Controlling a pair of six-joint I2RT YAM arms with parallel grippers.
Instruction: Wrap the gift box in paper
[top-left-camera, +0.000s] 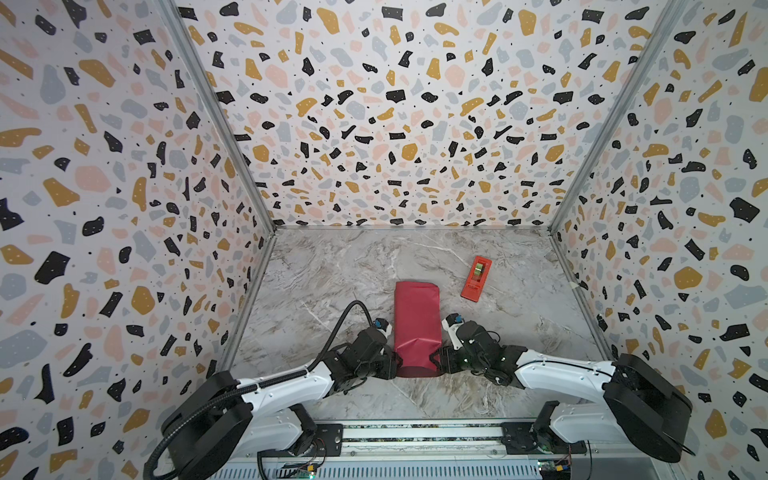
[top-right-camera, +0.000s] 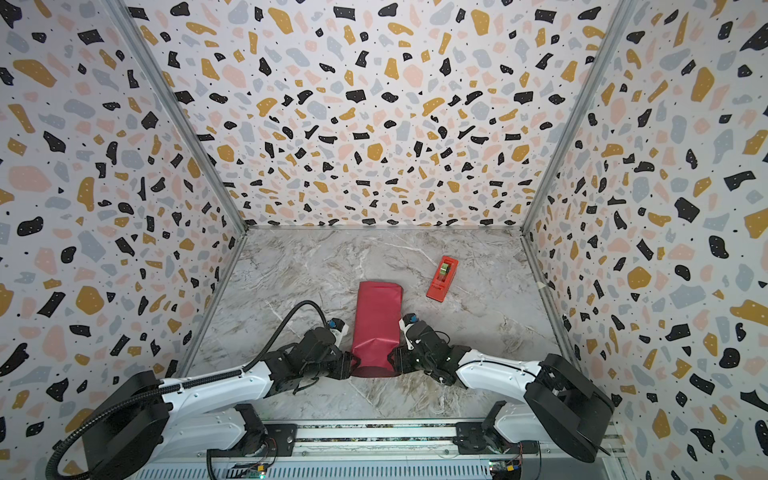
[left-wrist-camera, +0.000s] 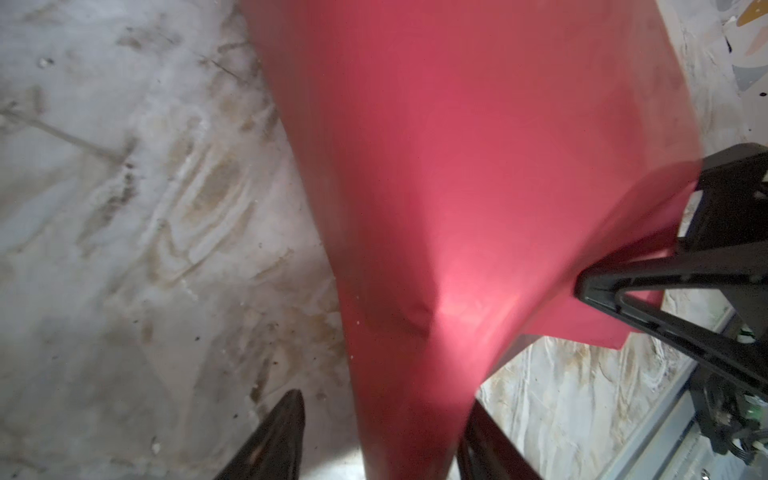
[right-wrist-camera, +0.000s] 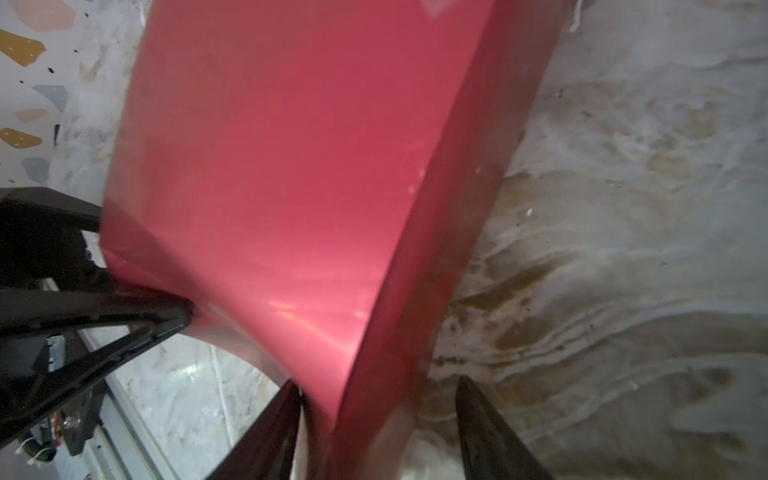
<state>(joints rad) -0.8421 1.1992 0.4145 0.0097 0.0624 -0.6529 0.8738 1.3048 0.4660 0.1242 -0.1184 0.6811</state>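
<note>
We see crimson paper (top-left-camera: 417, 320) sleeved around the hidden gift box on the bench (top-left-camera: 332, 270). Its near end gapes unfolded; left claw (left-wrist-camera: 386, 397) and right claw (right-wrist-camera: 379, 381) straddle it, spread.

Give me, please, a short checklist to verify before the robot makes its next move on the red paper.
1. Paper folded over into a tube: ok.
2. Gift box centred inside the paper: cannot tell, it is hidden.
3. Left jaws gripping the near end of the paper: not ok. They stand apart, one finger off the sheet.
4. Right jaws gripping the same end: not ok. They stand apart, one finger off the sheet.
5. Tape dispenser clear of both arms: ok.
</note>
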